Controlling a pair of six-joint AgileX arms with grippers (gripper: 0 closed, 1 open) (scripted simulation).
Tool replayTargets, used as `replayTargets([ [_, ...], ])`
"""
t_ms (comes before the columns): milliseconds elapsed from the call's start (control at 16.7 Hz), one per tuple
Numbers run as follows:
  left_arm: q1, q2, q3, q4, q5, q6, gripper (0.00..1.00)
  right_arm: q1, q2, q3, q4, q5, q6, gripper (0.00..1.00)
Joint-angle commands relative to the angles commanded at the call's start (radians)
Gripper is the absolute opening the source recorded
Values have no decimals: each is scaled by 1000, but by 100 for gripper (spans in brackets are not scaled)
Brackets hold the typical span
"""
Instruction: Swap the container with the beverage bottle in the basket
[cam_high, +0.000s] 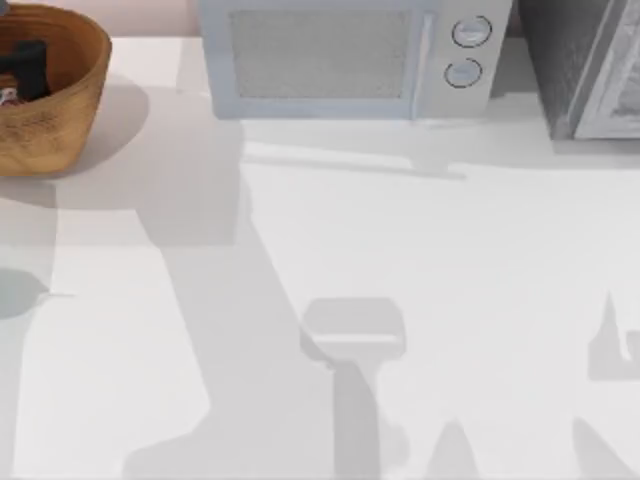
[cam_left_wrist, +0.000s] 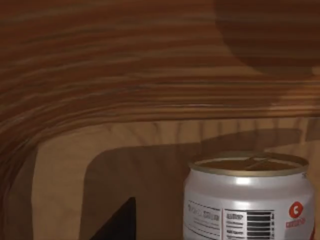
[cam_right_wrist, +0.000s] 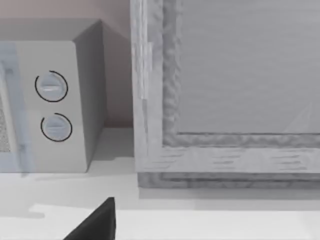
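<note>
1. Bottle first: the beverage bottle (cam_left_wrist: 250, 197) is standing up straight inside the basket (cam_high: 75, 95), on the basket's floor and close to its ribbed wall. I think it is sitting there because the job wants it lifted out and another thing put in its place.
2. The basket is sitting at the far left corner of the table (cam_high: 420, 260), just left of the microwave (cam_high: 340, 60).
3. My left arm is reaching down into the basket, and in the top view its dark gripper (cam_high: 27, 68) is showing over the rim. I think it is going in low so it can get around the bottle.
4. I cannot tell if the left pincer is spread or pressed together. A dark finger (cam_left_wrist: 117, 222) is poking up beside the bottle, not touching it.
5. My right arm is waiting near the far right of the table, looking at the microwave and a gray cabinet (cam_right_wrist: 225, 100). I cannot tell its pincer's state either.
6. Counting: one bottle, one basket, one microwave with two round knobs (cam_high: 470, 32), one cabinet.
</note>
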Motion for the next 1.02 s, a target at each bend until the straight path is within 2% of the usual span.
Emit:
replayTargets([
  [600,0,0,0,0,0,0,2,0,0,0,0,0,0,100],
  [1020,0,0,0,0,0,0,0,0,0,0,0,0,0,100],
])
